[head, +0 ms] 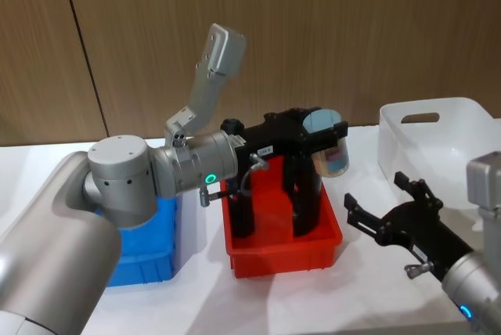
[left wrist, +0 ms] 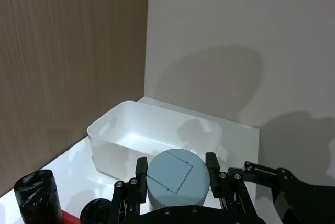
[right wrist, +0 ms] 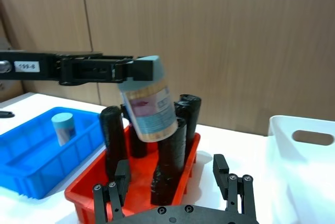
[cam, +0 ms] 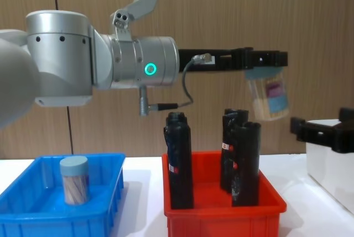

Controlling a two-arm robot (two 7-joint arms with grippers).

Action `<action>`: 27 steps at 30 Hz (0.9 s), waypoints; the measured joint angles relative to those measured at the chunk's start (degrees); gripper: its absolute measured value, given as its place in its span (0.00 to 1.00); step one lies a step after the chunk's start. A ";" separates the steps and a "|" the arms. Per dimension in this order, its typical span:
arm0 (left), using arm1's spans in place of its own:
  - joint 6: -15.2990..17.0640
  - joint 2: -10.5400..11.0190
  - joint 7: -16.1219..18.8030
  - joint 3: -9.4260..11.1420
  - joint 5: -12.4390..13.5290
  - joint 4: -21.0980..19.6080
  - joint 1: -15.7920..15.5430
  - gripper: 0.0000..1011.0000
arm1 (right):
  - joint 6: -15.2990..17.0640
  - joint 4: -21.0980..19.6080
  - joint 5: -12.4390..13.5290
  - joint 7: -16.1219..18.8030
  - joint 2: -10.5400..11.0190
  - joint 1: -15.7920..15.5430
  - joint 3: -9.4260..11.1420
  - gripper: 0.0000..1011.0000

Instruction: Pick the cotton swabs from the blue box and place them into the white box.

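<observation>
The left gripper holds a jar of cotton swabs above the red bin. The right gripper hangs wide open beside the white box.

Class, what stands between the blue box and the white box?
A red bin of tall black tubes, clear in the head view; above it the left gripper holds a swab jar; the right gripper moves toward it, open.
</observation>
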 joint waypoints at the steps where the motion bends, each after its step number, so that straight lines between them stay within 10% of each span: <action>1: -0.01 -0.04 -0.06 0.01 -0.01 0.07 -0.05 0.66 | 0.34 0.12 0.00 0.51 -0.02 0.18 -0.01 0.99; 27: -0.18 -0.57 -0.86 0.25 -0.13 1.16 -0.80 0.66 | 5.56 7.19 -2.24 6.90 -2.01 8.33 0.13 0.99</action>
